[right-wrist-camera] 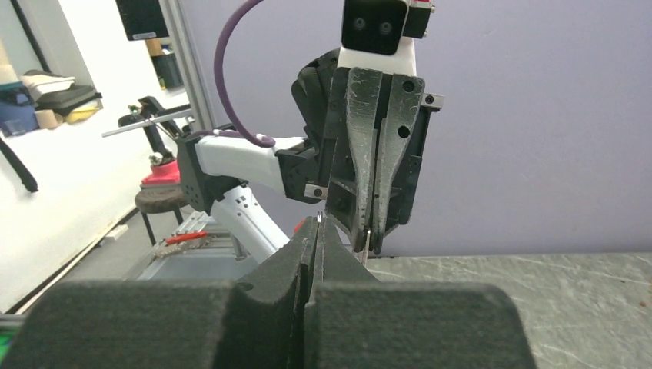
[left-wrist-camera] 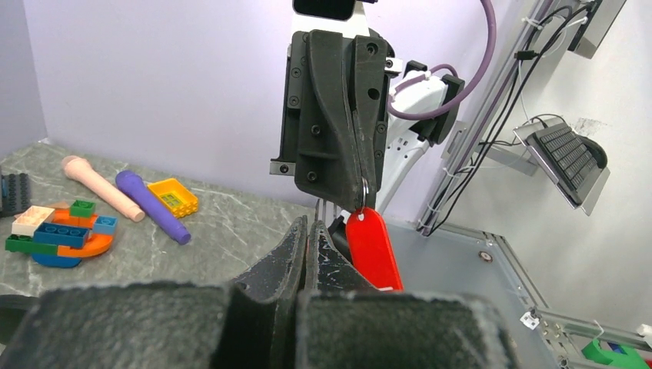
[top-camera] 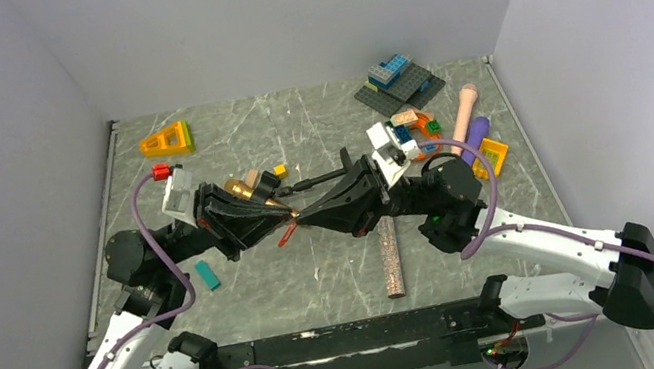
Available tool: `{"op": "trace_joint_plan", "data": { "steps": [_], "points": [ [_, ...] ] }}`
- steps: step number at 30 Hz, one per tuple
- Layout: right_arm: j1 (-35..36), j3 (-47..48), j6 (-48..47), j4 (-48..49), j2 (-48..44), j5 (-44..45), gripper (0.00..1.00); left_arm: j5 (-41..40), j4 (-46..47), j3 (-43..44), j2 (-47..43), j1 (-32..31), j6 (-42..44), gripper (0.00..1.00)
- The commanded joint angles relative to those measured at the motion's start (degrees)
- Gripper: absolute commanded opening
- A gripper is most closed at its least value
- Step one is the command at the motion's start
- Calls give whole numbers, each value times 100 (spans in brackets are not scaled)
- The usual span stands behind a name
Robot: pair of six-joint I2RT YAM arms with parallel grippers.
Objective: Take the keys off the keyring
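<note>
My two grippers meet tip to tip above the middle of the table. My right gripper (top-camera: 304, 219) is shut on the small metal keyring (left-wrist-camera: 364, 190), and a red key tag (left-wrist-camera: 374, 247) hangs from the ring; the tag also shows in the top view (top-camera: 288, 234). My left gripper (top-camera: 292, 213) is shut on a thin metal piece, apparently a key (left-wrist-camera: 330, 209), just left of the tag. In the right wrist view the right gripper (right-wrist-camera: 317, 224) pinches a thin metal edge, and the left gripper's fingers (right-wrist-camera: 361, 161) hold a metal sliver. The keys are mostly hidden by the fingers.
A brown rod (top-camera: 391, 256) lies near the front centre and a teal block (top-camera: 207, 275) at the left. An orange wedge (top-camera: 168, 139) sits back left. Toy bricks (top-camera: 398, 80), a pink cylinder (top-camera: 464, 111), a purple cylinder (top-camera: 476, 140) and a yellow brick (top-camera: 493, 155) crowd the back right.
</note>
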Motion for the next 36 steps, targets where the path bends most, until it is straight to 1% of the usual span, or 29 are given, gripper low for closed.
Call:
{"op": "trace_joint_plan", "data": {
  "steps": [1,4,8,12,15,19,20,21,23,24,26,28,31,33,36],
  "points": [
    [43,213,104,458,15,-90,0,-204,535,3,-74,-44,-192,0],
    [56,205,99,462,2,-80,0,-263,491,14,-100,-53,-165,0],
    [63,138,92,443,-78,-9,0,-532,68,33,-245,-54,73,0],
    [69,0,85,407,-165,89,0,-1246,-762,32,-460,-53,423,0],
    [81,-83,108,396,-207,128,0,-1635,-1115,5,-563,-51,584,0],
    [134,-238,38,111,-288,362,0,-1572,-1266,29,-570,-52,619,0],
    [160,-335,24,19,-323,512,0,-1548,-1512,154,-596,-49,784,0],
    [178,-432,2,-86,-381,639,0,-1584,-1984,324,-634,-52,1057,0],
    [234,-714,-67,-374,-559,984,0,-1968,-3092,655,-747,-49,1797,0],
    [253,-824,-90,-465,-665,1124,0,-2191,-3705,780,-792,-52,2028,0],
    [269,-1052,-98,-666,-850,1348,0,-2553,-4299,947,-913,-54,2422,0],
    [295,-1226,-107,-911,-1018,1560,0,-2724,-4699,1011,-1034,-49,2690,0],
    [328,-1476,-32,-1201,-1243,1983,0,-2995,-5033,852,-1334,-53,2979,0],
    [351,-1606,9,-1431,-1377,2250,0,-3232,-5192,677,-1532,-53,3018,0],
    [377,-1638,-35,-1981,-1540,2573,0,-3246,-5641,578,-1784,-54,2990,0]
  ]
}}
